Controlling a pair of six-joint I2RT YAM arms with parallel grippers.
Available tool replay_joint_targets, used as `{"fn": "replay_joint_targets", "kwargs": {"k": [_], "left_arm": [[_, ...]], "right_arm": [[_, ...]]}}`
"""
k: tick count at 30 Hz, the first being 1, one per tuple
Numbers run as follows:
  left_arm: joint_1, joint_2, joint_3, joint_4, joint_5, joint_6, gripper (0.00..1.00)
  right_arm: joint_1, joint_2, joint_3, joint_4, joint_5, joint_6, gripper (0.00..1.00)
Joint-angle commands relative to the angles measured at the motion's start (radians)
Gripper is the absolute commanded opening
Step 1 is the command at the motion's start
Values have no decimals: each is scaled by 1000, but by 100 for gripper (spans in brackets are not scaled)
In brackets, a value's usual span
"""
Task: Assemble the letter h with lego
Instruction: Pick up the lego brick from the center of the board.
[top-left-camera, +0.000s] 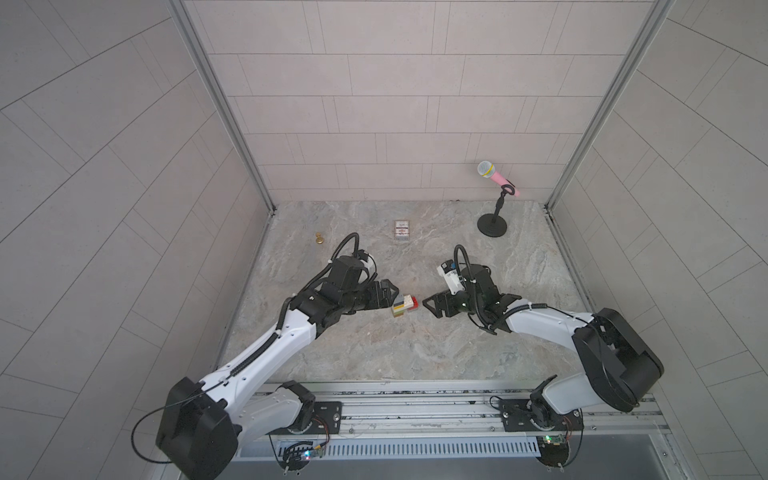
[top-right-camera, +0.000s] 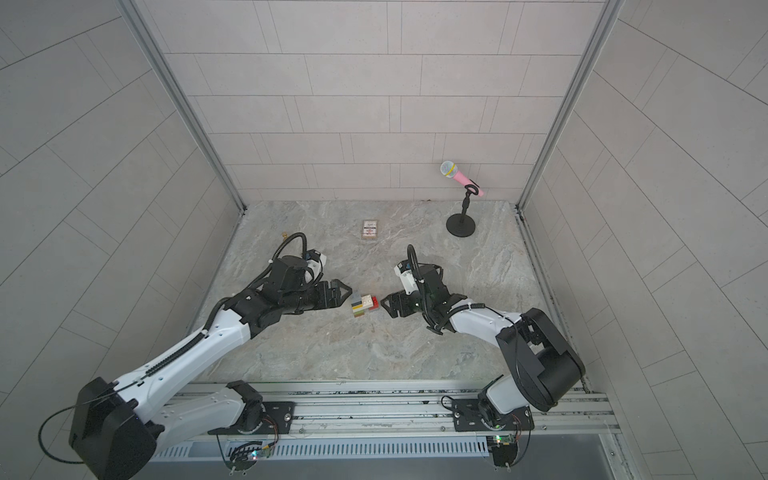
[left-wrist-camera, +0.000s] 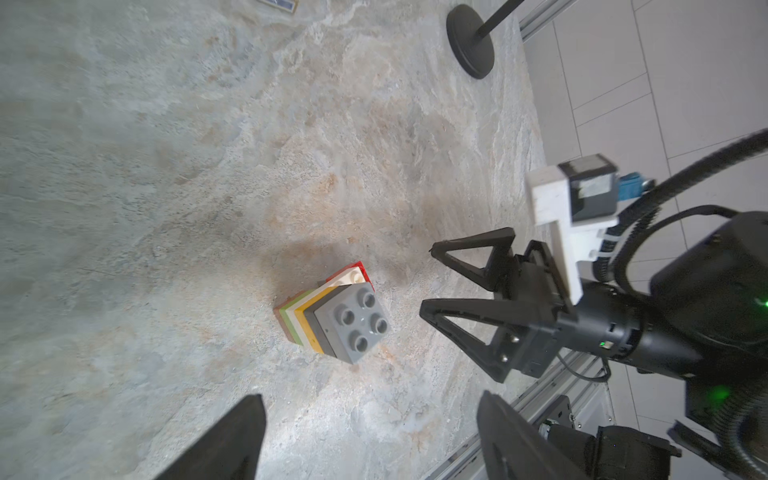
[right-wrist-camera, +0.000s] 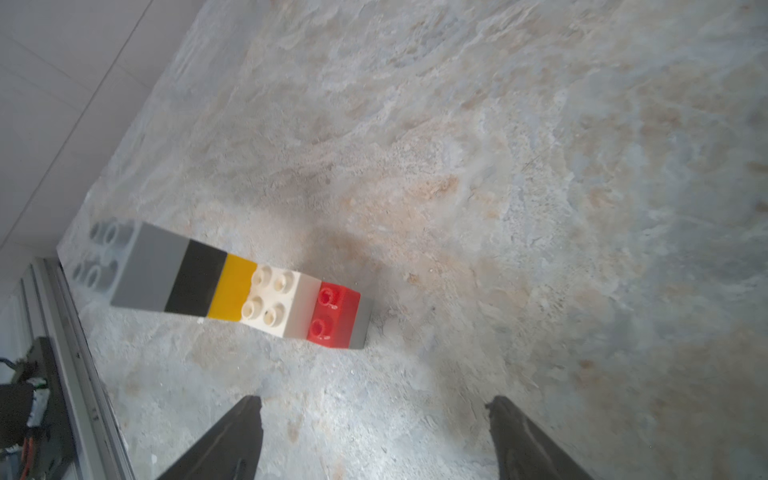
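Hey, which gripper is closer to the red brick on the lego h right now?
Right. The right gripper hangs open just beside the red brick, not touching. The left gripper is open on the far side, the tall column between them.

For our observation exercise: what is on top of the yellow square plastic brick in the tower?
A black square plastic brick sits on the yellow square plastic brick, capped by a grey four-studded brick. The yellow one's studs are covered.

Marbled stone surface (top-left-camera: 374, 349). The letter h (top-left-camera: 404, 306) stands on it between left claw (left-wrist-camera: 372, 397) and right claw (left-wrist-camera: 427, 279), touching neither. Card box (top-left-camera: 401, 230), brass piece (top-left-camera: 319, 239) and microphone stand (top-left-camera: 492, 226) sit beyond both claws.
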Motion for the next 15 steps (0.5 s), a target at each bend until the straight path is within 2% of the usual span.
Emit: {"fn": "replay_joint_targets", "kwargs": {"k": [1, 5, 7, 11, 14, 15], "left_arm": [[0, -62, 47, -116, -47, 97, 97], [-1, -18, 69, -164, 66, 238, 99], [0, 23, 67, -176, 125, 311, 99], [0, 87, 60, -184, 107, 487, 97], [0, 104, 29, -125, 76, 561, 96], [0, 109, 15, -97, 59, 577, 96]], "right_arm": [[-3, -5, 67, -109, -98, -199, 86], [-8, 44, 91, -127, -203, -248, 88], [-9, 32, 73, -105, -203, -250, 90], [-17, 17, 29, -18, -180, -217, 89], [-28, 32, 9, 54, -172, -183, 88], [-29, 41, 5, 71, -171, -176, 92]]}}
